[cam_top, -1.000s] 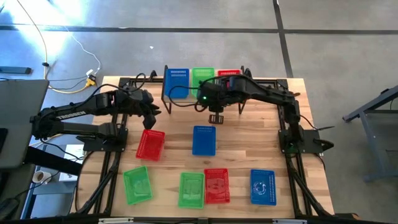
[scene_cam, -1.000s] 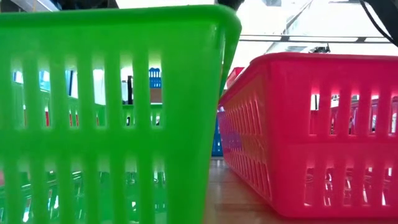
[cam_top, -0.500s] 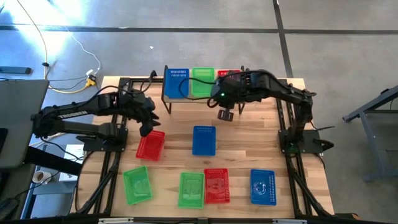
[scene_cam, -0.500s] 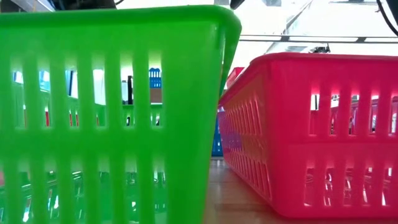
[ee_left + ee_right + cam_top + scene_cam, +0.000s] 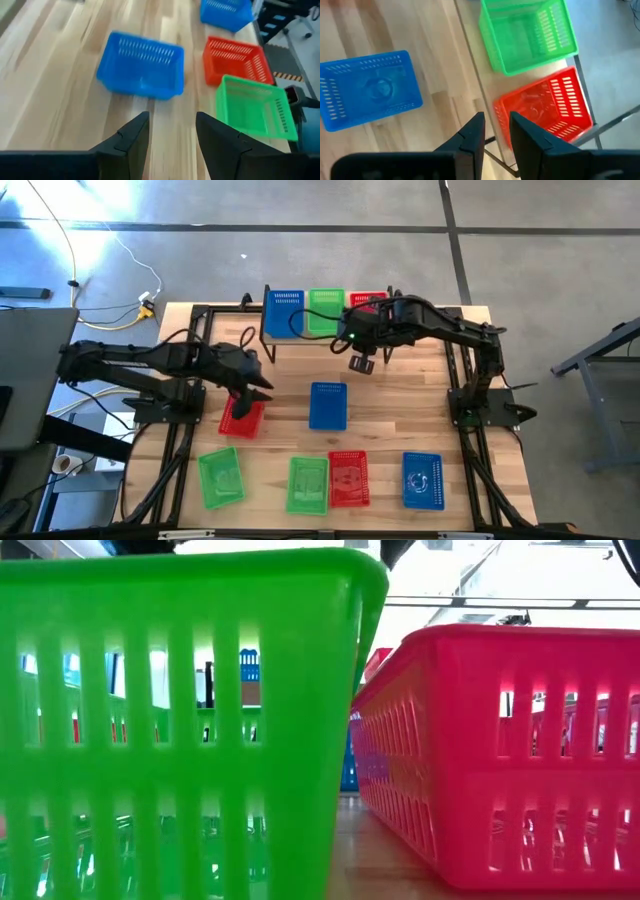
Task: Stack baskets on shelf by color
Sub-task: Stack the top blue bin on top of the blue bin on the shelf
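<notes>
Nearest the table's front edge stands a row of four mesh-sided plastic baskets: a green basket (image 5: 220,477), a second green one (image 5: 308,484) touching a red basket (image 5: 348,478), then a blue basket (image 5: 422,480) slightly apart. Bare light-wood tabletop (image 5: 395,415) lies open behind them. Mid-table, a blue basket (image 5: 328,405) sits alone with clear wood on every side. Left of it, the left gripper (image 5: 247,392) hangs over another red basket (image 5: 241,416), its dark fingers apart and empty. Farther back, the right gripper (image 5: 362,364) hovers before the shelf (image 5: 268,330), fingers slightly apart, holding nothing. On the shelf stand blue (image 5: 284,311), green (image 5: 325,309) and red (image 5: 367,299) baskets side by side.
</notes>
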